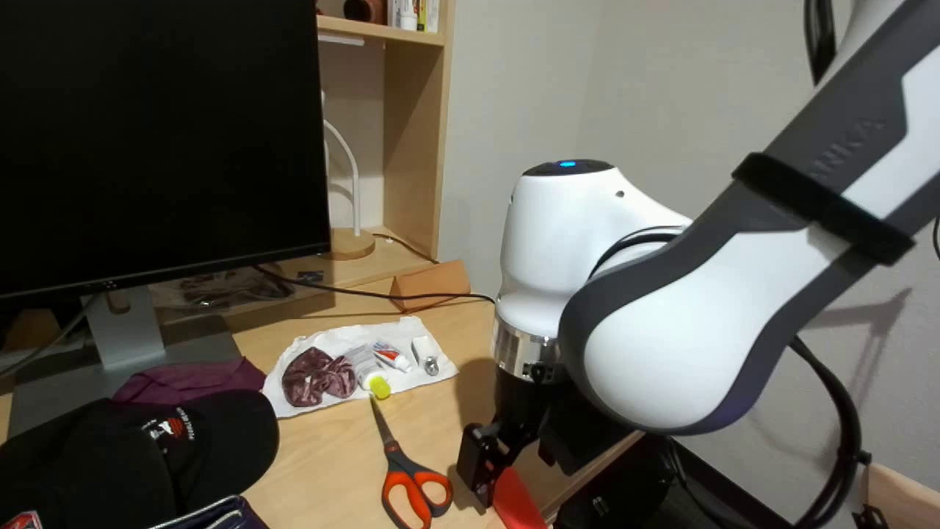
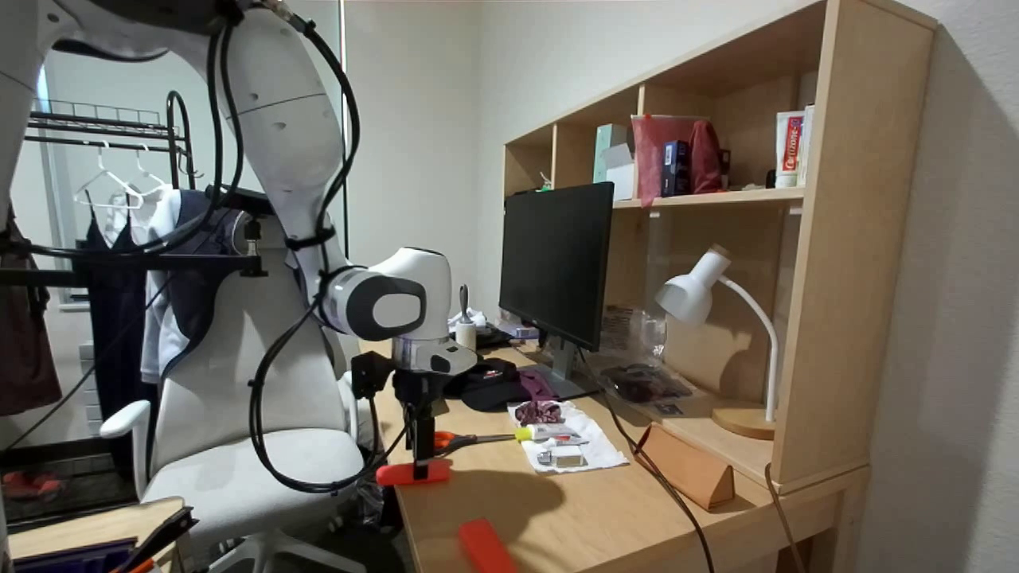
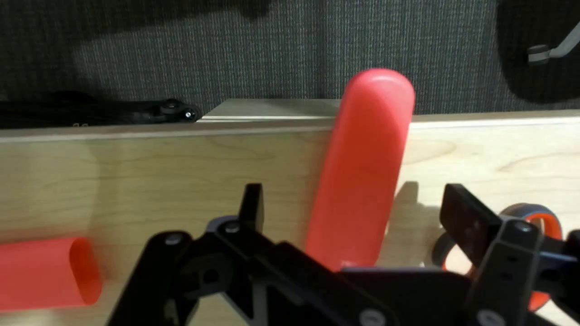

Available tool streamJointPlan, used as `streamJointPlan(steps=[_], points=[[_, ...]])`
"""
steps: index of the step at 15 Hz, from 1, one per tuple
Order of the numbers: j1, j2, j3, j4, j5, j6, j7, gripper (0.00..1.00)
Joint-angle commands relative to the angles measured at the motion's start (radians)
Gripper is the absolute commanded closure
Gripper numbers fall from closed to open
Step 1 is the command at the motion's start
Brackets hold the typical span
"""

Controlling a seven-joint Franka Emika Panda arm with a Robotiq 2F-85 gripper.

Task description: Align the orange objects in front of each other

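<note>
Wrist view has the jaws spread wide on either side of the long orange block [image 3: 360, 176], with a gap between it and each tip. The block slants over the edge of the table [image 3: 181, 163], its rounded end jutting past it; the opposite end is partly hidden. The other orange block [image 3: 41, 276] lies at the left, roughly crosswise to the first, its open end facing right and the rest running out of frame. In an exterior view, that other orange block [image 2: 487, 549] lies on the table well apart from the jaws, cut off at the bottom.

In both exterior views the jaws are low, at the long orange block. Orange-handled scissors [image 1: 400, 461] lie near them, blades pointing toward a sheet of white paper [image 1: 400, 330] that carries a crumpled dark red cloth [image 1: 316, 378], a yellow-capped tube [image 1: 361, 361], a smaller tube [image 1: 393, 356] and a little box [image 1: 424, 349]. A black cap [image 1: 132, 463] lies beside the paper, below a large monitor [image 1: 161, 132]. A tan case [image 1: 429, 285] rests behind the paper.
</note>
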Motion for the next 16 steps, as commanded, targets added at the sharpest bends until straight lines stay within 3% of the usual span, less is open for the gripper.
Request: streamJointPlan(steps=[1, 7, 13, 14, 16], points=[[0.017, 0.016, -0.019, -0.025, 0.023, 0.053, 0.047, 0.0], [0.02, 0.05, -0.019, -0.014, 0.028, 0.076, 0.028, 0.0], [0.079, 0.063, -0.062, 0.003, -0.057, 0.063, 0.039, 0.0], [0.086, 0.063, -0.067, 0.004, -0.063, 0.063, 0.04, 0.25], [0.094, 0.066, -0.073, 0.01, -0.071, 0.062, 0.037, 0.33]])
